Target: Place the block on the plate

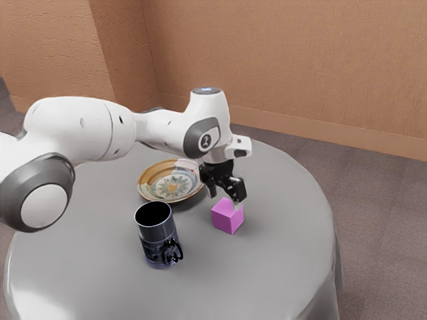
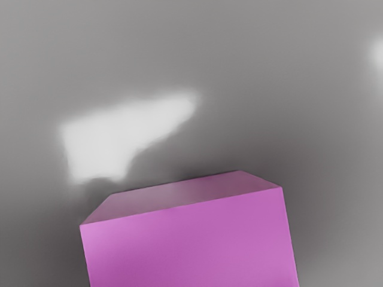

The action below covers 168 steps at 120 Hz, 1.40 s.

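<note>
Towards the desk's edge at the exterior view's right, the pink block [image 1: 227,217] sits on the grey desk [image 1: 280,253], apart from both plate and mug. My pincer [image 1: 225,199] hangs just over it, fingers apart, nothing clamped. One fingertip overlaps the block's upper part in the exterior view — whether they touch, I can't tell.

I judge this to be the lining-up before the grasp. I'd want the fingers squared to two opposite faces, since the block lies slightly askew in the wrist view, then a straight, slow descent with one finger down each side. Coming down off-centre could land a tip on the top face and tip or shove the block. I'd close around the middle of its height and lift level; flat sides should grip well.

For the carry, the decorated plate [image 1: 170,189] lies farther towards the desk's far edge and the exterior view's left. Its raised rim needs a lift first, then a lowering over the middle. The dark mug [image 1: 155,230] stands nearer the desk's near edge, its handle side towards the block, so I'd travel behind it, high — not across it. Between the block and the desk's edge at the exterior view's right there's ample room for a small correction.
</note>
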Motion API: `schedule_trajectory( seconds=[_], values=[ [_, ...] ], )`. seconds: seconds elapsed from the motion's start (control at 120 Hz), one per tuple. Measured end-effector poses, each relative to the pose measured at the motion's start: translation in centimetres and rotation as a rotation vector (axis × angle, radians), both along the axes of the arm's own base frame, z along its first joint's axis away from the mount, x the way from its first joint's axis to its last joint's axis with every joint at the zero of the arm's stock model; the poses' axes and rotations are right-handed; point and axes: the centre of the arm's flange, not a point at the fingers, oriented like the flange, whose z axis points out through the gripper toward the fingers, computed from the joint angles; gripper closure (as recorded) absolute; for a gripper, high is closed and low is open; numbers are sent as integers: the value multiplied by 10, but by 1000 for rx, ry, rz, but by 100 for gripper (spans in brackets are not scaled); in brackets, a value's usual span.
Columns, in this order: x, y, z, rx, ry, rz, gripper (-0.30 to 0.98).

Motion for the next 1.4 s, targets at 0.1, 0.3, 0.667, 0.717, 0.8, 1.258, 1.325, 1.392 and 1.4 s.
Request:
schedule_trajectory(
  seconds=[0.1,0.3,0.667,0.717,0.8,1.258,1.325,1.392,1.4],
  values=[
    [1,0,-12,5,12,32,0],
    [1,-1,-32,0,32,95,0],
    [2,-2,-31,10,18,155,31],
    [3,-2,-22,7,8,161,33],
    [1,0,1,-1,-12,173,36],
    [-16,147,92,5,-28,363,44],
    [-13,163,93,12,-27,377,45],
    [-9,179,93,23,-31,390,47],
    [-8,181,94,25,-33,392,47]
  ],
)
